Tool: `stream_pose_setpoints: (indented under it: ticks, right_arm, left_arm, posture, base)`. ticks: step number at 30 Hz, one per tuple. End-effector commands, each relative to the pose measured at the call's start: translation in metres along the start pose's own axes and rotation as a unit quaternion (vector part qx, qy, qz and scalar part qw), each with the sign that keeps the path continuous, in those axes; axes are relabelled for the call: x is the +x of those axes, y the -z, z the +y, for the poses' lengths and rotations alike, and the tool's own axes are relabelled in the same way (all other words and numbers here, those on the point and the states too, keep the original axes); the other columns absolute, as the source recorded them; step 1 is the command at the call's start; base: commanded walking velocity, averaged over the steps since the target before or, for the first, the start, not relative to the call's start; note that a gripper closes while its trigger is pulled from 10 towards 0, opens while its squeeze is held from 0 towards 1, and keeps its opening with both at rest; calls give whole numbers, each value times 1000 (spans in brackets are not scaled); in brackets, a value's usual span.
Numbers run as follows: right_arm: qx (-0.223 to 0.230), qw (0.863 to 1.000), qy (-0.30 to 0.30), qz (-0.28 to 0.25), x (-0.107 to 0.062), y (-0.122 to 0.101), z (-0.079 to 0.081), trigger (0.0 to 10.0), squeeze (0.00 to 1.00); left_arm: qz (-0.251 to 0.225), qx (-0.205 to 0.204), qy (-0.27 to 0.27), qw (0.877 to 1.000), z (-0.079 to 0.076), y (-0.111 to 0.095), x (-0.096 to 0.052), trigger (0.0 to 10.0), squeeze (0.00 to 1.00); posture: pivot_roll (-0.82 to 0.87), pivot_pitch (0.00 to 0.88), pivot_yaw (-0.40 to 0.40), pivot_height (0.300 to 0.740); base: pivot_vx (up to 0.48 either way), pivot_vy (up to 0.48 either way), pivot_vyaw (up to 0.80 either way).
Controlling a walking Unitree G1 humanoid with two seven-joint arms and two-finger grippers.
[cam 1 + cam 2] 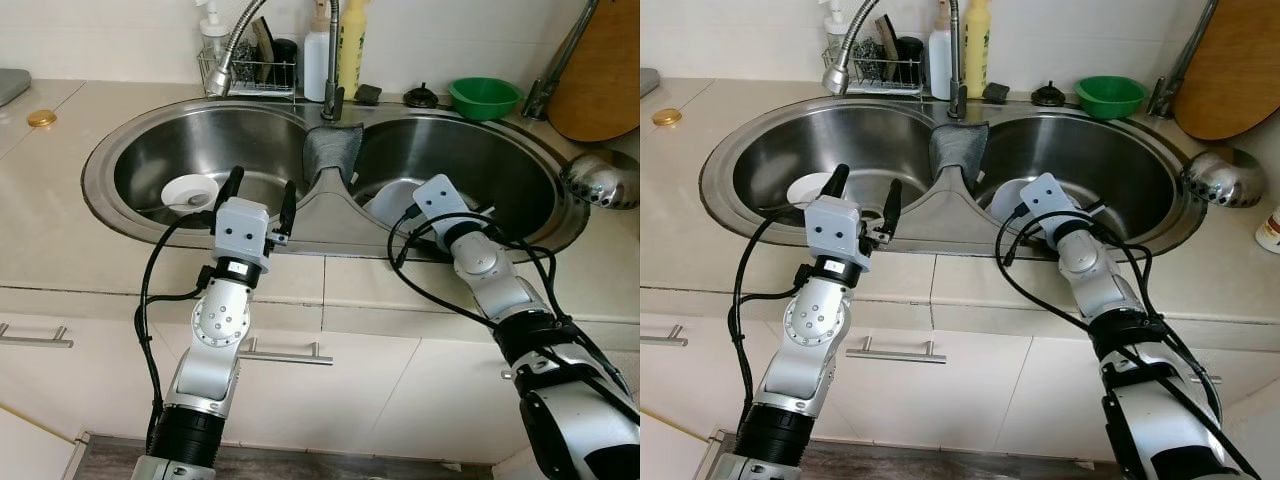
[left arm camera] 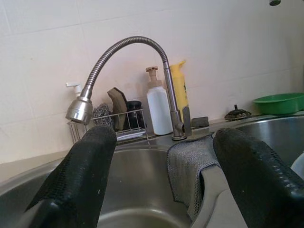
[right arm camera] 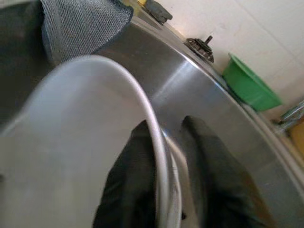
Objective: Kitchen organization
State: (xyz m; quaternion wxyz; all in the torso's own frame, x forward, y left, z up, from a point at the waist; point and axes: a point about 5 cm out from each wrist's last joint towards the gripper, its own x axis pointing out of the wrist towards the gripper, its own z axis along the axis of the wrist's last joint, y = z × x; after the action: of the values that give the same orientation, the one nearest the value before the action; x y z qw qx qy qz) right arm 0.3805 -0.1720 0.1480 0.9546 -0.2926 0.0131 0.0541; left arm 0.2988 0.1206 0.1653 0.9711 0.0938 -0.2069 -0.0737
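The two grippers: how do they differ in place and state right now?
The left gripper hovers over the front edge of the left sink basin with its jaws wide open and empty. The right gripper reaches down into the right basin, and its jaws are partly open around the rim of a white plate. Both have black fingers.

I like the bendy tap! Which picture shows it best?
The left wrist view: the curved silver spring-neck faucet arches whole against the white wall. Both eye views crop its top, showing just the spray head, part of the neck and the base.
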Motion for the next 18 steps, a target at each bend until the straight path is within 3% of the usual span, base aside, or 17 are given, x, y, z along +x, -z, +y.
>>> stream_pose_setpoints:
  ticks: [1,12,18]
  right_arm:
    - [27,999,-19,17,-3,11,8,10000,1000]
    - [57,998,-36,-7,-4,2,8,10000,1000]
    - [8,989,-149,23,-10,15,23,10000,1000]
  left_arm:
    - [0,3,1,1000,0,0,0,10000,0]
    - [5,4,2,1000,-1,1,0,10000,0]
    - [7,6,6,1000,-2,2,1,10000,0]
  posture:
    - [-101,0,-47,740]
    - [-105,0,-47,740]
    - [-105,0,-47,740]
  base:
    - [0,0,0]
    - [0,0,0]
    - [0,0,0]
